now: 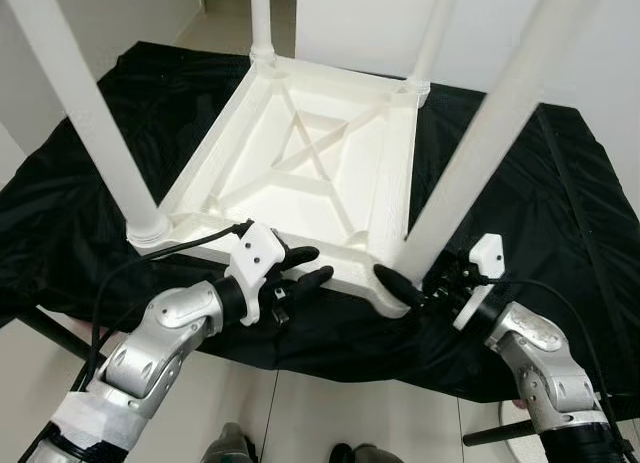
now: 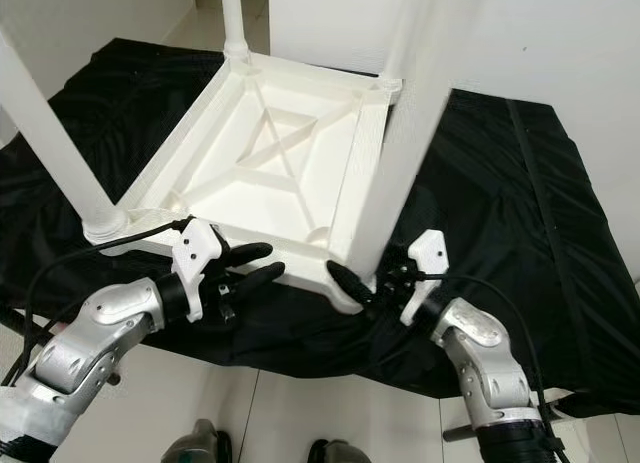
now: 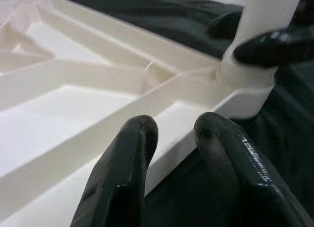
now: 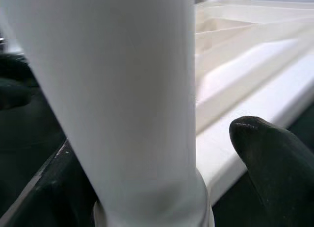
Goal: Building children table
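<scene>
Right end effector [image 1: 412,288]: fingers spread around the base of the near right leg [image 1: 470,163], one finger on each side, seemingly not yet clamped. Left end effector [image 1: 305,265]: fingers slightly parted, straddling the near rim of the inverted white tabletop [image 1: 300,153], which lies on a counter draped in black cloth [image 1: 80,173] with four legs standing upward. Judged step: seating this leg. Best done by steadying the rim while pressing the leg straight down its socket axis, avoiding any sideways lean.
</scene>
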`<state>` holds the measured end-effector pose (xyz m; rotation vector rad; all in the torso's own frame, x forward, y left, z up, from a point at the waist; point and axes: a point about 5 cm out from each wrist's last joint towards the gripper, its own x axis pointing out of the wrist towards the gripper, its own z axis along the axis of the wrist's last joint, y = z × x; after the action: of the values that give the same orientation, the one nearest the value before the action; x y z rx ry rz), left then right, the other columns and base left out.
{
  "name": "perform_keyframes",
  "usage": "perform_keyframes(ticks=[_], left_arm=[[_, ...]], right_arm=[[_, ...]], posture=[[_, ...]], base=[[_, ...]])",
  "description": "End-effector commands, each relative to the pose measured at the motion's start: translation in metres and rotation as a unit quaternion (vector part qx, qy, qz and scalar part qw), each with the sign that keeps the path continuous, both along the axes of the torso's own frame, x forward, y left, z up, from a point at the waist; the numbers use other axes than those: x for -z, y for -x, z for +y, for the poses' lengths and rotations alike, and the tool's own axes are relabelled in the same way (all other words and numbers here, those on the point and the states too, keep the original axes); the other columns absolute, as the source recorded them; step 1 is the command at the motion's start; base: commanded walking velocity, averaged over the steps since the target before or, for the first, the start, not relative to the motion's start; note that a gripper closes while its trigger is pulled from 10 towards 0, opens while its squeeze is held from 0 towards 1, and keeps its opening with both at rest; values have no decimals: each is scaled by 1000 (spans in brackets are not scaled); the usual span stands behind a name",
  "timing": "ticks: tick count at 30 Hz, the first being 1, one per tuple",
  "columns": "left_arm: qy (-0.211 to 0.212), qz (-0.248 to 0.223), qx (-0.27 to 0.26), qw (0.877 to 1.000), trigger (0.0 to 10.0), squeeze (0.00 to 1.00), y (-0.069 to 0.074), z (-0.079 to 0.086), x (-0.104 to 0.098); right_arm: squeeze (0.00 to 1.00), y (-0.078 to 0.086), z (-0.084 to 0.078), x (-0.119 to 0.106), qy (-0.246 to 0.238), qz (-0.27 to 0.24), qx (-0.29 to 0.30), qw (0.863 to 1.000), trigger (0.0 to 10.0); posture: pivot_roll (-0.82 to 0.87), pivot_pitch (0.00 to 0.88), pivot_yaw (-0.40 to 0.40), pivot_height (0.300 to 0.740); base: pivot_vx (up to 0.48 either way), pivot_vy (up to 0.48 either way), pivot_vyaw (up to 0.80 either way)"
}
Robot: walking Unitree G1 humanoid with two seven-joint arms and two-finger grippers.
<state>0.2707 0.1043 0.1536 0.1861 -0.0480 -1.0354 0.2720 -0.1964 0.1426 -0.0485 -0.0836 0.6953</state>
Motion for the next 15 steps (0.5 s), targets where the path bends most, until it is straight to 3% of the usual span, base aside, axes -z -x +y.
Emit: perform_keyframes(ticks=[1,6,10,15], left_arm=[[3,-11,-50,999,10000,0,-6,5,0],[1,-7,-54,999,10000,0,-8,4,0],[-29,-13,-55,998,10000,0,-13,-9,6],[-50,-13,-34,998,10000,0,-11,-18,8]], right_arm=[[0,-1,-11,6,7,16,30,999,10000],[0,-2,-9,5,1,13,38,999,10000],[0,-8,6,-2,-3,7,27,1000,10000],[0,-11,12,-7,0,-12,15,1000,10000]], posture=[[116,97,-30,740],[109,93,-27,740],[89,92,-28,740],[76,97,-29,740]], base=[[0,0,0],[0,0,0],[0,0,0],[0,0,0]])
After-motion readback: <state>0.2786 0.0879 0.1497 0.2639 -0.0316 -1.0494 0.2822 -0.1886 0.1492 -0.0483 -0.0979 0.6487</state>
